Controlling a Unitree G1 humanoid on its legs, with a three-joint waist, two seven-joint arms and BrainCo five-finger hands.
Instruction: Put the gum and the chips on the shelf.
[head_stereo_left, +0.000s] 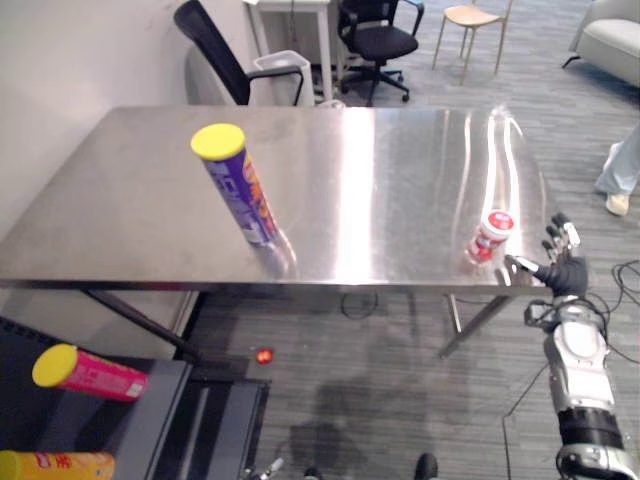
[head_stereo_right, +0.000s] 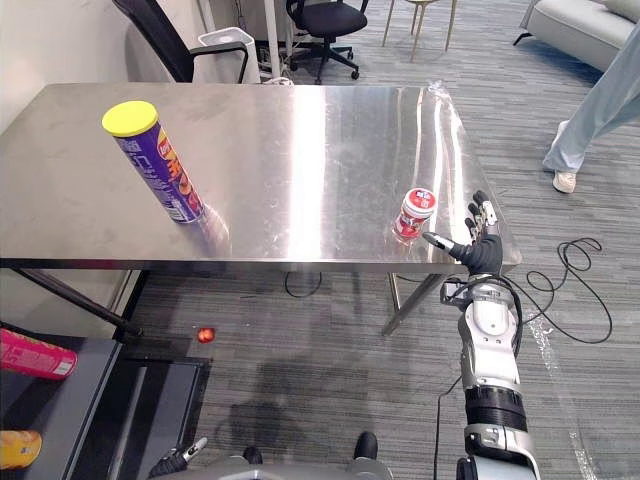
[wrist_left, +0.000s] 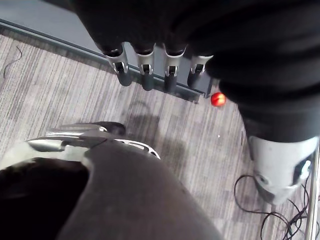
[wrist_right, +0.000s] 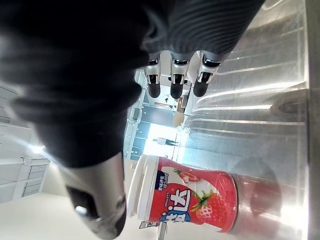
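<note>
— Two task items: where are they sitting?
— Gum jar (head_stereo_right: 414, 215) is standing near the front right edge of the table (head_stereo_right: 300, 140); chips can (head_stereo_right: 160, 170) is standing well to its left.
— Hands?
— Right hand (head_stereo_right: 485, 255) is hovering just beside the jar, fingers straight, gripping nothing. Left hand (wrist_left: 146, 67) is hanging above the floor (wrist_left: 60, 100), fingers relaxed, empty.
</note>
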